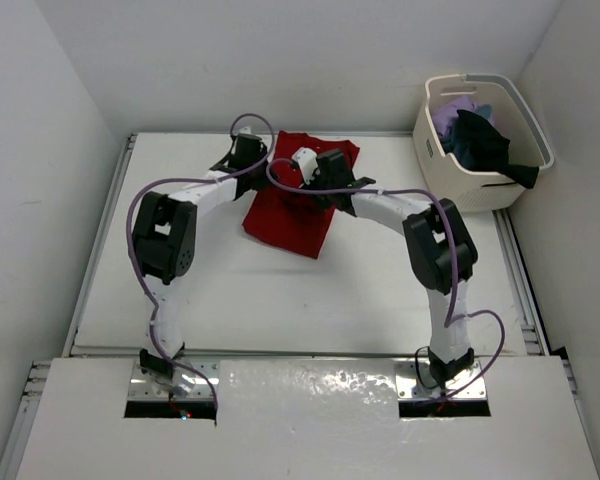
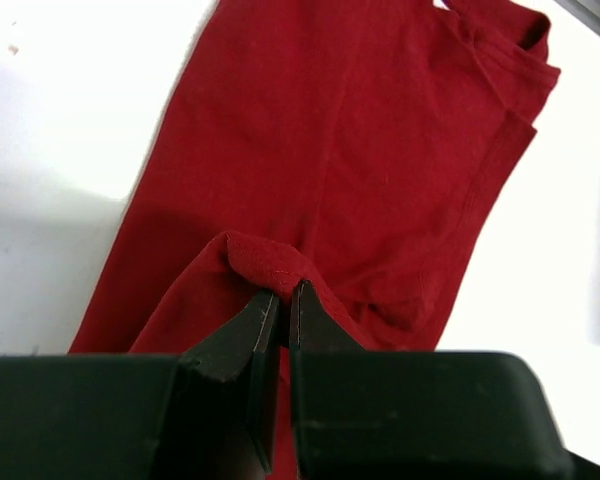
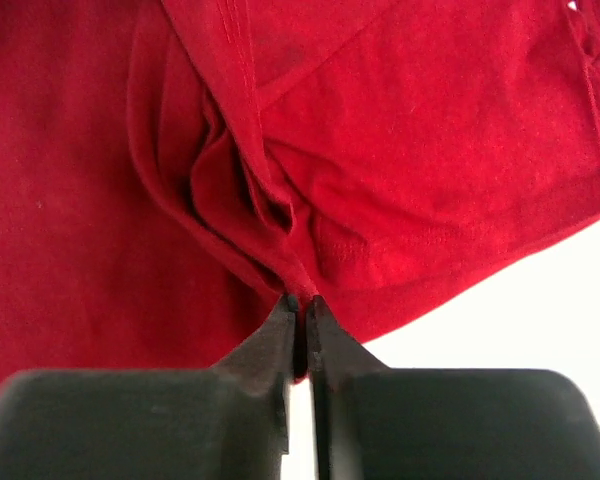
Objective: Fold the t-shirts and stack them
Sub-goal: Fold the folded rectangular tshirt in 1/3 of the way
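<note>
The red t-shirt (image 1: 292,218) lies spread on the white table at the back centre. My left gripper (image 1: 248,152) is at its far left edge, shut on a pinched fold of red cloth (image 2: 265,262). My right gripper (image 1: 320,168) is over the shirt's far right part, shut on a bunched ridge of the same shirt (image 3: 300,275). The left wrist view shows the shirt's collar (image 2: 500,45) at the upper right. A lavender-purple t-shirt (image 1: 450,110) and a dark t-shirt (image 1: 485,145) sit in the basket.
A cream perforated laundry basket (image 1: 480,188) stands at the back right corner, a dark sleeve hanging over its rim. White walls close in on both sides. Purple cables loop off both arms above the table (image 1: 280,300).
</note>
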